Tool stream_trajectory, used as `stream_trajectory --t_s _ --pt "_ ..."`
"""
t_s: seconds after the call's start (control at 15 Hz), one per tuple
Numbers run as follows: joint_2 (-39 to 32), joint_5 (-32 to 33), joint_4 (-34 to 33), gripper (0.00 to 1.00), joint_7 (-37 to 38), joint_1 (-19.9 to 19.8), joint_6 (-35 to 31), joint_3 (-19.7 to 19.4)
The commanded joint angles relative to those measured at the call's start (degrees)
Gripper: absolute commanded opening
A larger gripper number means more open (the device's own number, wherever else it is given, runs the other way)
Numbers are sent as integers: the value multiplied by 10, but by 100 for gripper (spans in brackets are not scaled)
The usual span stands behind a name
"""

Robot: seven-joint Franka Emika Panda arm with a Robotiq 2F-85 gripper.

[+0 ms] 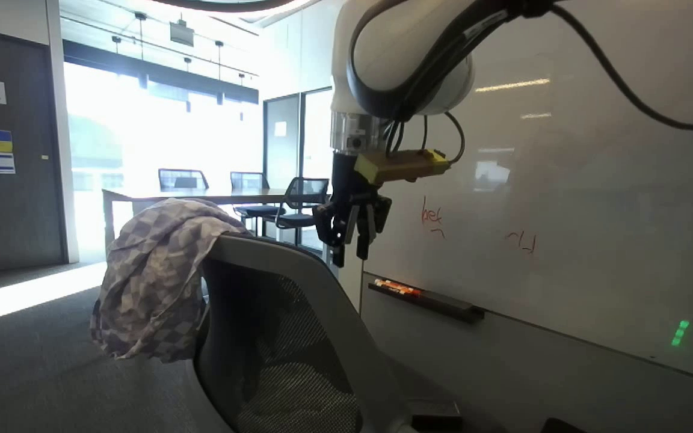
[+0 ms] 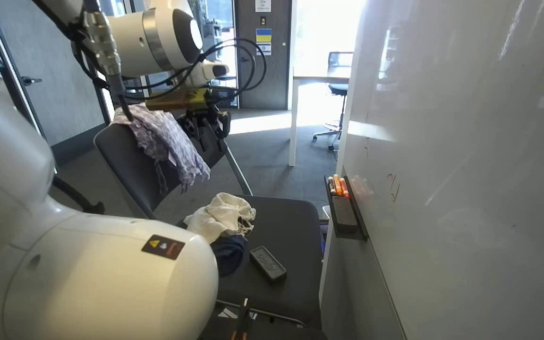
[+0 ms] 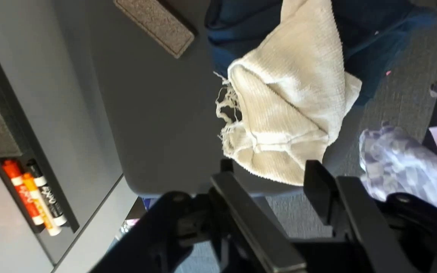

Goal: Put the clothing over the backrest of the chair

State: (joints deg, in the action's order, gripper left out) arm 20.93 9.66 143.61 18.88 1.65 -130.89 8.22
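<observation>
A purple-grey checkered cloth (image 1: 154, 282) hangs over the top of the chair's backrest (image 1: 274, 337). In an exterior view the cloth (image 2: 173, 141) drapes down the seat side of the backrest (image 2: 128, 158). Part of it shows at the right of the wrist view (image 3: 404, 163). A cream cloth (image 2: 220, 217) with fringe lies crumpled on the chair seat (image 2: 286, 222), over a dark blue cloth (image 2: 229, 257). The wrist view shows the cream cloth (image 3: 286, 91) beyond the fingertips. My gripper (image 3: 268, 168) is open, empty and pointing down, above the seat beside the backrest (image 1: 351, 260).
A dark eraser (image 2: 268, 264) lies on the seat. A whiteboard (image 2: 465, 141) stands close beside the chair. Its tray (image 2: 359, 217) sticks out and holds markers (image 2: 338, 185) and another eraser (image 2: 344, 215). A table (image 1: 202, 195) with chairs stands farther back.
</observation>
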Motion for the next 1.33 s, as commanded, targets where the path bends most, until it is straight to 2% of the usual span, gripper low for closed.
stream_trajectory --t_s 0.0,0.13,0.2,0.4,0.53,0.8,0.93,1.13,1.27 --pt "-87 -24 -8 82 -67 3 -33 -22" --pt "-147 -18 -12 98 -92 0 -76 -29" --pt "-175 -24 -15 100 -112 2 -100 -34" --pt "-266 -23 -38 100 -144 4 -188 -40" --pt "-325 -13 -65 100 -150 7 -220 -41" --pt "-421 -20 -119 100 -183 2 -239 -49" --pt "-464 1 -151 100 -179 9 -250 -67" --pt "-514 16 -201 100 -184 17 -254 -86" --pt "-545 8 -236 100 -196 11 -250 -85"
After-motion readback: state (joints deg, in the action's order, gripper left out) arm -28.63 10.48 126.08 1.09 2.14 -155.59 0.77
